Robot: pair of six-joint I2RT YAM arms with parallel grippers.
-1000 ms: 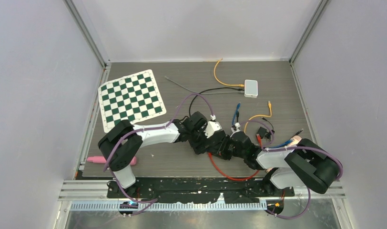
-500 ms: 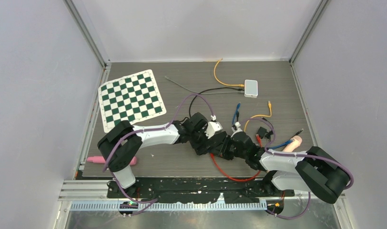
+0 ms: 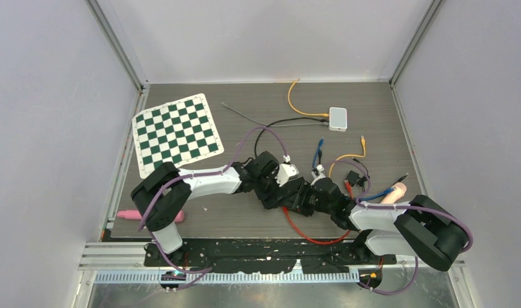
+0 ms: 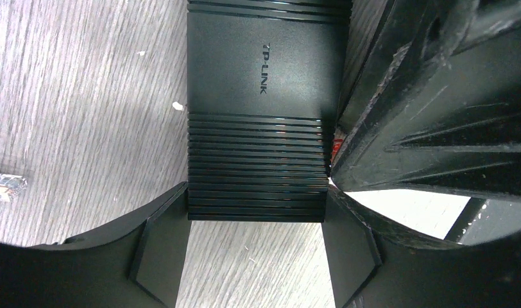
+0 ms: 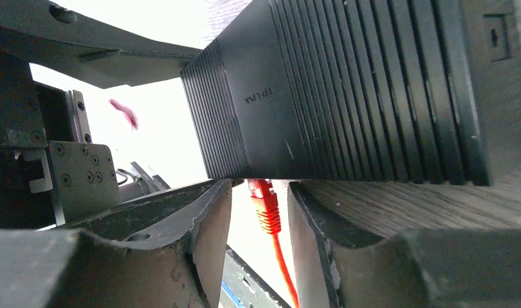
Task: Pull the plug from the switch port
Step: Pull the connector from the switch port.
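Observation:
A black TP-Link switch lies on the grey wood table, and my left gripper is shut on its two sides. In the right wrist view the switch fills the top, and a red plug hangs from its near face, the red cable looping toward the table's front edge. My right gripper stands open around the plug, with a gap on each side of it. From above, both grippers meet mid-table and hide the switch, the left gripper close beside the right gripper.
A green-white chessboard lies at the back left. A white box with an orange cable sits at the back. A blue cable, another orange lead and a small black part lie near the right arm. A pink object is front left.
My right gripper's fingers have parted from the red plug. The right arm's elbow has swung a little to the right. The left gripper still clamps the switch.

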